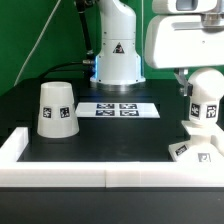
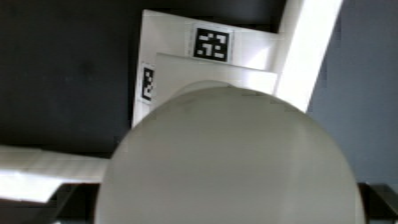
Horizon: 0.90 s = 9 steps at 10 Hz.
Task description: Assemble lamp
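My gripper is at the exterior view's right, shut on the small rounded white bulb, which it holds upright just above or on the flat angular base block; I cannot tell whether they touch. In the wrist view the bulb fills the middle between my dark fingers, and the tagged base shows beyond it. The tapered cup-like shade stands upside down on the black table at the exterior view's left, far from the gripper.
The marker board lies flat in the middle of the table. The white robot pedestal stands behind it. A raised white rim borders the table's front and left side.
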Each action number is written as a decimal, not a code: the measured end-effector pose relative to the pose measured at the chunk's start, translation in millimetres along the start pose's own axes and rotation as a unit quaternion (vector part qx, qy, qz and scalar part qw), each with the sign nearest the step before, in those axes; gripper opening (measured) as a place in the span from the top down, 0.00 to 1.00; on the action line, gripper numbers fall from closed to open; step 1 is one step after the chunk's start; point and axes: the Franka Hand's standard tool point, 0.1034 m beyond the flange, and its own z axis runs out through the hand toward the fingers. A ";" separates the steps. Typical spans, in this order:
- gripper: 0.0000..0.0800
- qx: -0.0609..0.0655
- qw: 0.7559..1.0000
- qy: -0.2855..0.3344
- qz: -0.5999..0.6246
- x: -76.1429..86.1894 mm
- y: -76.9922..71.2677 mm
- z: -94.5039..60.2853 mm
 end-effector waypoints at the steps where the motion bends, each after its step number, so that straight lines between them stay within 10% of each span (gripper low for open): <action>1: 0.28 0.000 1.000 0.000 0.018 0.0 0.0 0.0; 9: 0.28 0.023 0.945 -0.009 0.327 -0.5 2.7 0.9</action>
